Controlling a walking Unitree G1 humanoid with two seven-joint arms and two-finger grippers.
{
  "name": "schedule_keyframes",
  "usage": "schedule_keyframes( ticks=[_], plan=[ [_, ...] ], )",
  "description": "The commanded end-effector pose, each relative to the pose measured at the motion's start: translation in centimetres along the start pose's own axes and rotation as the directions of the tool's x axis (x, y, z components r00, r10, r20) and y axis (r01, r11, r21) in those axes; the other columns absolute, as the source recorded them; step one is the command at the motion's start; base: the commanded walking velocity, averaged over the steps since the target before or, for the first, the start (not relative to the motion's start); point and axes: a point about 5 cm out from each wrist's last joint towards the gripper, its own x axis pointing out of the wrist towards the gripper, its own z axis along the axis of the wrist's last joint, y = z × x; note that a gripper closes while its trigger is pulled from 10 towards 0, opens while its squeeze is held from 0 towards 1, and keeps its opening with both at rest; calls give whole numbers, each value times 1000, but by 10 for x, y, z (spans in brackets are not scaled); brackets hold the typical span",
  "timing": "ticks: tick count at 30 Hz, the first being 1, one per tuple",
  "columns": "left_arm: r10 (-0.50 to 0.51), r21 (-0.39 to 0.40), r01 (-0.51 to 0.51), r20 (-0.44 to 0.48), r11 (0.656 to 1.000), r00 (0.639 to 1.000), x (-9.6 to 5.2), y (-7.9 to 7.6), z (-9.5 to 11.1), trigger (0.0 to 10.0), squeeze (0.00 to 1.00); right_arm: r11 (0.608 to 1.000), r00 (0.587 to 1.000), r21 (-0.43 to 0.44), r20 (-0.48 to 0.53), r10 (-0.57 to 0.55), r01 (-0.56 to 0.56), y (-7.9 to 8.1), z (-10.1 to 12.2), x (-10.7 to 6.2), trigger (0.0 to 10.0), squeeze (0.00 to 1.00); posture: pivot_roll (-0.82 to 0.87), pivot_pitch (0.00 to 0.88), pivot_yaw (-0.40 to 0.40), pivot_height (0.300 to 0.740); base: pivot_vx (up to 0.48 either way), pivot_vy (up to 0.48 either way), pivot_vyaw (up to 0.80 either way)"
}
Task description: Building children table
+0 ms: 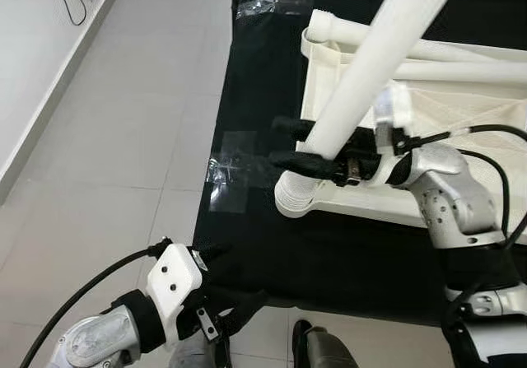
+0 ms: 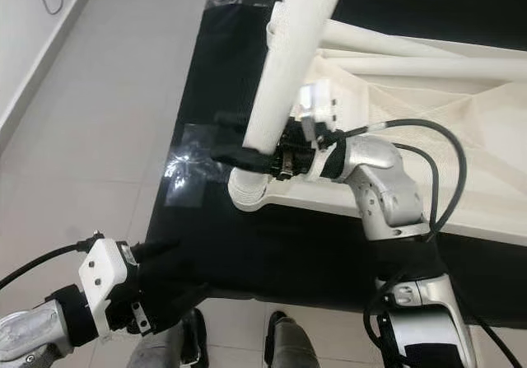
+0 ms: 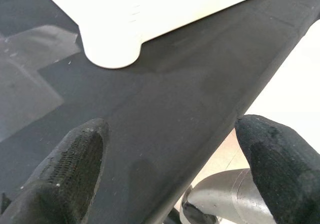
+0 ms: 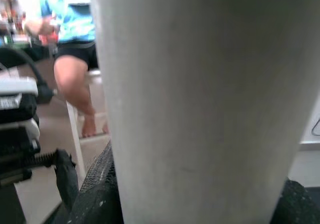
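My right hand (image 1: 317, 150) is closed on a white table leg (image 1: 375, 63), a smooth round tube that slants up out of the top of the head views. Its 2 black fingers (image 1: 306, 165) pinch the tube close to its lower end. That end is held above a ribbed round socket (image 1: 294, 197) at the near corner of the table top (image 1: 362, 80), a cream-white panel lying on a black mat (image 1: 255, 137). The leg is not seated in the socket. 2 more white tubes (image 1: 461, 55) lie along the panel's far side, and the panel's inner face looks like pale plastic with raised ribs.

My left hand (image 1: 235, 310) hangs low over the mat's near edge with its fingers (image 3: 75, 159) spread apart and nothing between them; the wrist view shows their rough, woven-looking pads and the panel's rounded corner (image 3: 110, 53) beyond. Patches of clear, shiny tape (image 1: 230, 170) are stuck on the mat. The floor (image 1: 123, 121) is pale grey tile. In the right wrist view, past the matte tube, a person with bare legs (image 4: 75, 83) sits on a white-framed seat. I can read no writing.
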Motion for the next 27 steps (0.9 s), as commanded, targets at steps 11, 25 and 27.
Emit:
schedule_keyframes(
  ticks=[11, 25, 27],
  plan=[
    [-16, -3, 16, -14, 1000, 1000, 1, -2, -4, 10000, 0, 991, 976, -57, -187, 107, -120, 13, -16, 9, 10000, 0, 38, 385, 17, 740, 0, 0, 0],
    [-15, -1, 15, 3, 1000, 1000, 9, 0, -3, 10000, 0, 969, 933, -93, -304, 192, -229, 17, -28, 13, 10000, 0, 63, 395, 1, 740, 0, 0, 0],
    [-14, -2, 14, 5, 1000, 1000, 9, -1, -2, 10000, 0, 968, 931, -90, -307, 196, -233, 16, -27, 12, 10000, 0, 62, 397, -1, 740, 0, 0, 0]
  ],
)
